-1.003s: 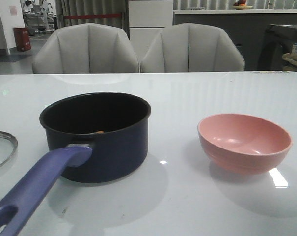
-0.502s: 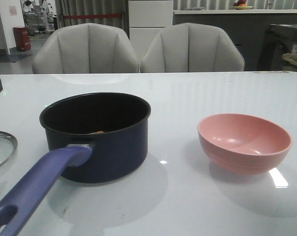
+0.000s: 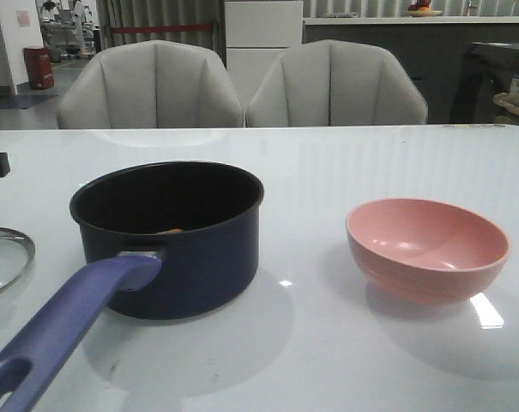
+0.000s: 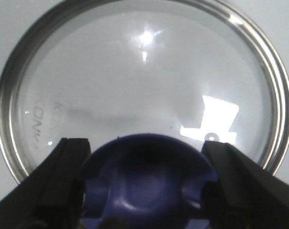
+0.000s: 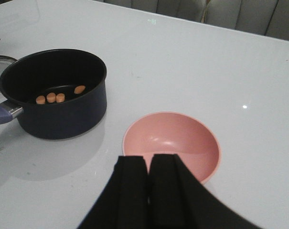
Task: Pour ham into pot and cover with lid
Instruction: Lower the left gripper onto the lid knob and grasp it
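With the ham (image 5: 56, 97) already in the pot (image 3: 182, 245), our left gripper (image 4: 146, 179) had dropped over the lid (image 4: 139, 90), spread fingers (image 4: 63, 176) flanking its knob (image 4: 146, 183) between them, while our right gripper (image 5: 148, 191) sat pressed together on the near side of the pink bowl (image 5: 173, 143).

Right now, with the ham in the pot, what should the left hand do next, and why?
Probably close on the knob and lift. The left hand straddles it, fingers open on either side, while the lid lies flat on the table beside the pot. The ham is already inside the pot and the pink bowl is empty, so covering remains.
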`<action>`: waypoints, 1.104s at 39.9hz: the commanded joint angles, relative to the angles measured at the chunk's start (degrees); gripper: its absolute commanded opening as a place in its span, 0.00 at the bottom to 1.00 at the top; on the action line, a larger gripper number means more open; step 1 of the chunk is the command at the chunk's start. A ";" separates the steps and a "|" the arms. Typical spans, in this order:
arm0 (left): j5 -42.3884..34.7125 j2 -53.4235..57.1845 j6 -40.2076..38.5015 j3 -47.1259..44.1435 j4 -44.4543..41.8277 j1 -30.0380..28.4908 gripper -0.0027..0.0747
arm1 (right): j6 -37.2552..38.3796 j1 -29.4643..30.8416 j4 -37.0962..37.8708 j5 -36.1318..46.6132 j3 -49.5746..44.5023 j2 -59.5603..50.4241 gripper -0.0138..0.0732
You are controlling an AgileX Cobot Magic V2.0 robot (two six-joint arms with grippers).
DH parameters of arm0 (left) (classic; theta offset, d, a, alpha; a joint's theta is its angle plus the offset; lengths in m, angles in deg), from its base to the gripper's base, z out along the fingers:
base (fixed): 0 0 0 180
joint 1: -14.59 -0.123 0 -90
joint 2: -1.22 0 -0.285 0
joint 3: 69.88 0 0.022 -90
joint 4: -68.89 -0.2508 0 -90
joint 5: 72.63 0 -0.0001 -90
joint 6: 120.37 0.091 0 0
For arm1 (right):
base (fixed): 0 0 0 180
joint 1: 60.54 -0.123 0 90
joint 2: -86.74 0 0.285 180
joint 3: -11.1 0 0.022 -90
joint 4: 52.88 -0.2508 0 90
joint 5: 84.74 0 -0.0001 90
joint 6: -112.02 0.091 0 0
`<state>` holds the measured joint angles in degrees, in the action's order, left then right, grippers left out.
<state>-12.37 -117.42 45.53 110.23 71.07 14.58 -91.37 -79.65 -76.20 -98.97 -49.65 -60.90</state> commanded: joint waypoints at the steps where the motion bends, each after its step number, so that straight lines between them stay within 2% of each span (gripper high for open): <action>1: -0.17 2.48 0.03 2.14 0.75 0.01 0.38 | -0.63 -0.11 -0.58 3.85 1.66 0.18 0.32; 6: 0.88 2.48 0.03 3.13 0.75 0.01 0.32 | -0.63 -0.11 -0.58 3.85 1.66 0.18 0.32; 24: 7.26 2.48 2.92 8.60 0.75 0.01 0.31 | -0.63 -0.11 -0.58 3.85 1.66 0.18 0.32; 34: 11.61 2.48 7.50 18.24 6.80 0.10 0.31 | -0.63 -0.11 -0.58 3.85 1.66 0.18 0.32; 44: 13.53 3.03 9.94 28.92 7.41 5.73 0.31 | -0.63 -0.11 -0.58 3.85 1.66 0.18 0.32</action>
<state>-2.22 -118.03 54.21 133.71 75.66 18.22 -91.37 -79.65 -76.20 -98.97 -49.65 -60.90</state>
